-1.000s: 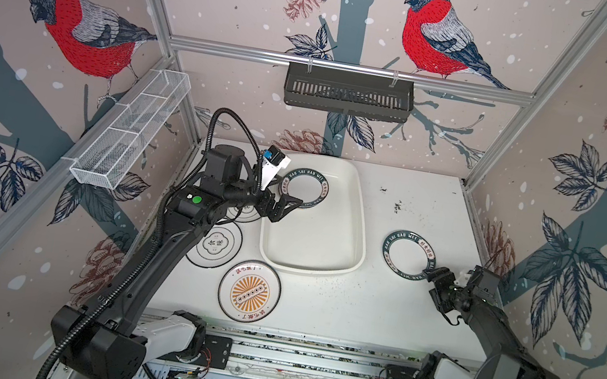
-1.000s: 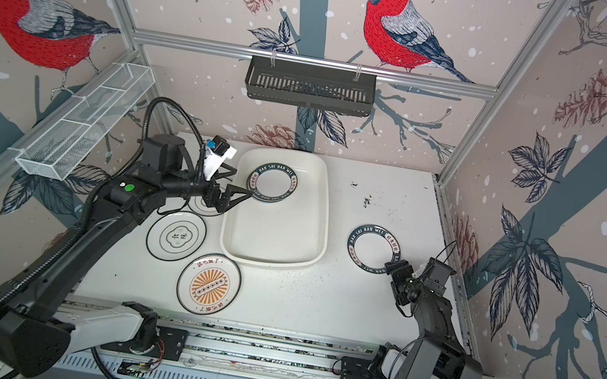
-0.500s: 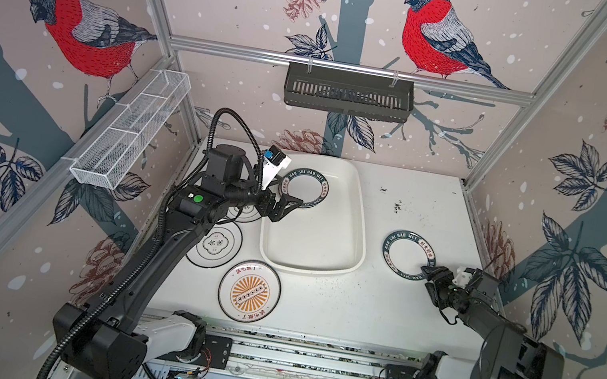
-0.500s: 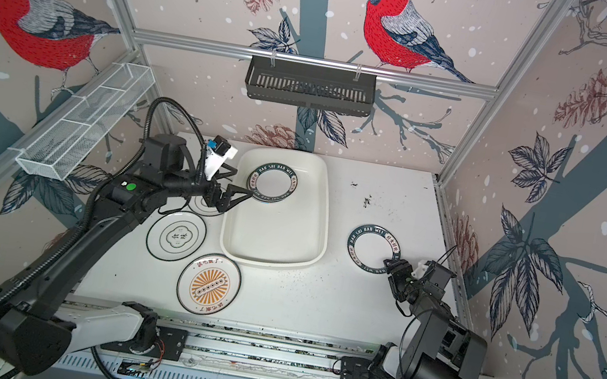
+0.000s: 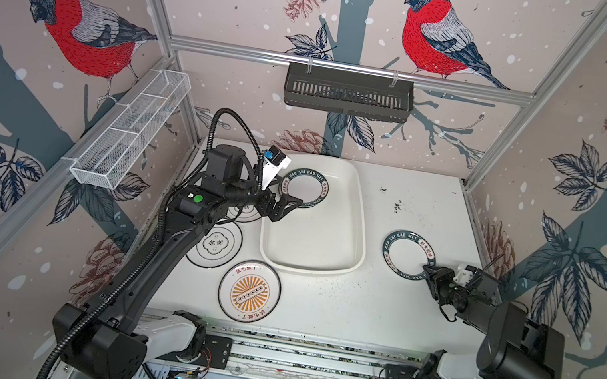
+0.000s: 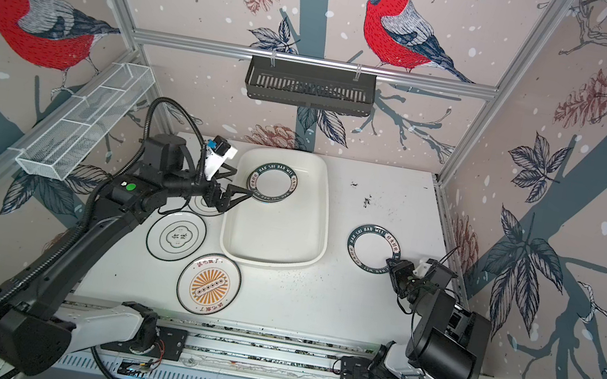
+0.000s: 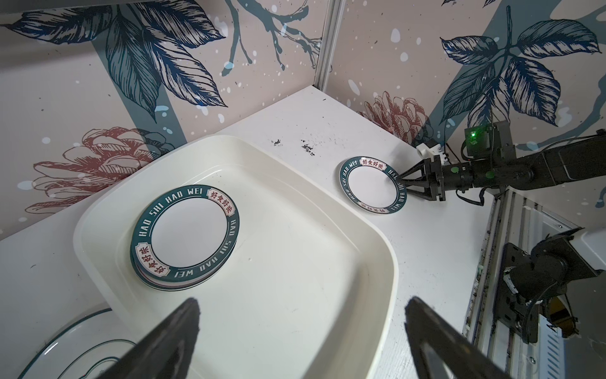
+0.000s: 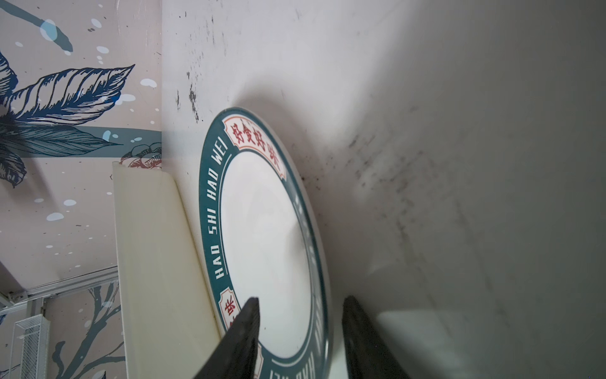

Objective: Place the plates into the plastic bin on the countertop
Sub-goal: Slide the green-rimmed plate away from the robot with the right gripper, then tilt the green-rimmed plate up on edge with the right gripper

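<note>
The white plastic bin (image 5: 360,226) (image 6: 325,224) holds a small stack of green-rimmed plates (image 5: 304,188) (image 7: 185,236) at its far left. My left gripper (image 5: 286,206) (image 7: 301,305) hovers open and empty over the bin's left side. On the countertop (image 5: 377,309) right of the bin lies another green-rimmed plate (image 5: 406,255) (image 8: 265,236). My right gripper (image 5: 427,269) (image 8: 301,300) straddles its near rim, one finger over the plate and one outside it, partly open and closing. Left of the bin lie a black-rimmed plate (image 5: 214,244) and a sunburst plate (image 5: 249,291).
A third plate (image 5: 245,212) lies partly under my left arm. A black slatted basket (image 5: 348,93) hangs on the back wall and a white wire rack (image 5: 130,134) on the left wall. The arms' base rail (image 5: 305,359) runs along the front edge.
My right gripper has slid forward onto the plate's rim and its jaws have narrowed around it. The left arm has not moved.
</note>
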Controlling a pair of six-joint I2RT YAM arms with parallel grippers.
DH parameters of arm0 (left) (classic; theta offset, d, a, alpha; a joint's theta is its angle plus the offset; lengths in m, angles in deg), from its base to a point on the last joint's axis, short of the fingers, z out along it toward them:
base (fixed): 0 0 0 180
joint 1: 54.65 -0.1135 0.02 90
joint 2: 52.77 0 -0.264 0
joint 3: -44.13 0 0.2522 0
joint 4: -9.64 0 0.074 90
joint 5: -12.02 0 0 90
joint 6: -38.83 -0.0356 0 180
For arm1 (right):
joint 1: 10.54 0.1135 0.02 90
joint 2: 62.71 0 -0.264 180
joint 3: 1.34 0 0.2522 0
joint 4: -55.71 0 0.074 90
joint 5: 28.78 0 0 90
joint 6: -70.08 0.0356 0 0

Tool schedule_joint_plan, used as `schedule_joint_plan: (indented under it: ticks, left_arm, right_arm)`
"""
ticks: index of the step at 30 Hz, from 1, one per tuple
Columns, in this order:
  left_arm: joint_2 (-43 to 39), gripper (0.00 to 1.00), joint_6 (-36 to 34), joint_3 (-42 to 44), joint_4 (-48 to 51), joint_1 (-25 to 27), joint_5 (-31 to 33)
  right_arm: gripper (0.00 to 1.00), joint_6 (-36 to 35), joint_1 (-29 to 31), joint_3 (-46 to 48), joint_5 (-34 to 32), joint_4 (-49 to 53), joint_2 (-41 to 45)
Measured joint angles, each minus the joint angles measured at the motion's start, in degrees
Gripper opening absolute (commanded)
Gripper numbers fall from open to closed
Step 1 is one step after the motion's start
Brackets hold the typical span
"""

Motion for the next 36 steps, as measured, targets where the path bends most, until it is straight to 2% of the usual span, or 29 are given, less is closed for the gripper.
schedule_joint_plan:
  ticks: [9,14,24,30,36]
  left_arm:
    - [0.2,0.97,0.0,0.0,0.0,0.0,0.0]
    - [0.2,0.97,0.0,0.0,0.0,0.0,0.0]
    - [0.8,0.97,0.0,0.0,0.1,0.0,0.0]
    - [1.5,0.97,0.0,-0.6,0.1,0.0,0.1]
    - [1.6,0.97,0.0,-0.7,0.1,0.0,0.9]
  right_arm:
    - [0.34,0.0,-0.2,-0.5,0.1,-2.3,-2.3]
    - [0.25,-0.1,-0.3,-0.3,0.2,-4.2,-3.6]
    - [0.15,0.0,-0.6,0.1,1.0,-7.7,-6.1]
    - [0.06,0.0,-0.6,0.3,2.3,-8.7,-6.9]
    - [0.04,-0.1,-0.8,-0.1,3.0,-8.5,-7.3]
